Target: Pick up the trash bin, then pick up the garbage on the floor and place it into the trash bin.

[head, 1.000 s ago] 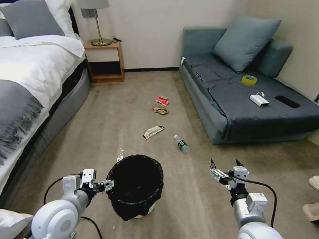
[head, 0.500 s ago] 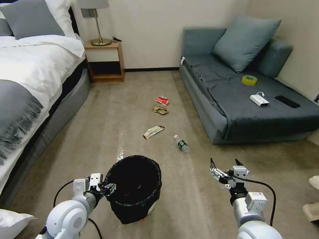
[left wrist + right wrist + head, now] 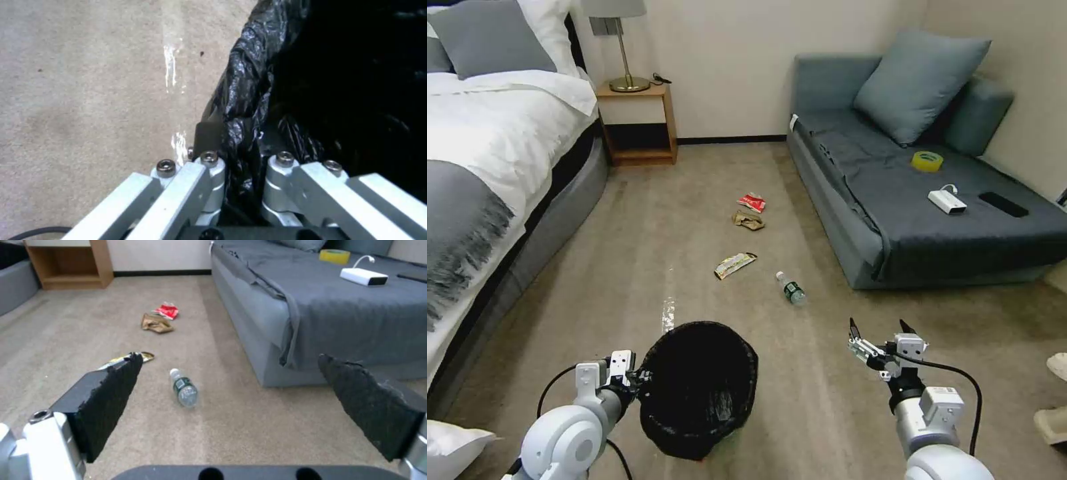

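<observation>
Gripping trash bin [image 3: 700,393] rim, left hand [image 3: 639,381], bin tilted

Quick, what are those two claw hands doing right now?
Left gripper: shut on the rim of the round trash bin lined with a crinkly black plastic bag.
Right gripper: open, holding nothing, above the beige carpet floor.

— What can't you see?

— My left gripper [image 3: 639,381]: its fingertips vanish behind the bin [image 3: 700,390] rim in the head view, and in the wrist view one finger is buried in black bag.

— The bin's base?

— Mostly hidden; I can't tell if it touches the floor [image 3: 647,233].

— And the litter?

— The wrapper [image 3: 129,359] sits partly behind my right gripper's left finger [image 3: 109,396]. The bottle [image 3: 792,289] label is probably unreadable.
</observation>
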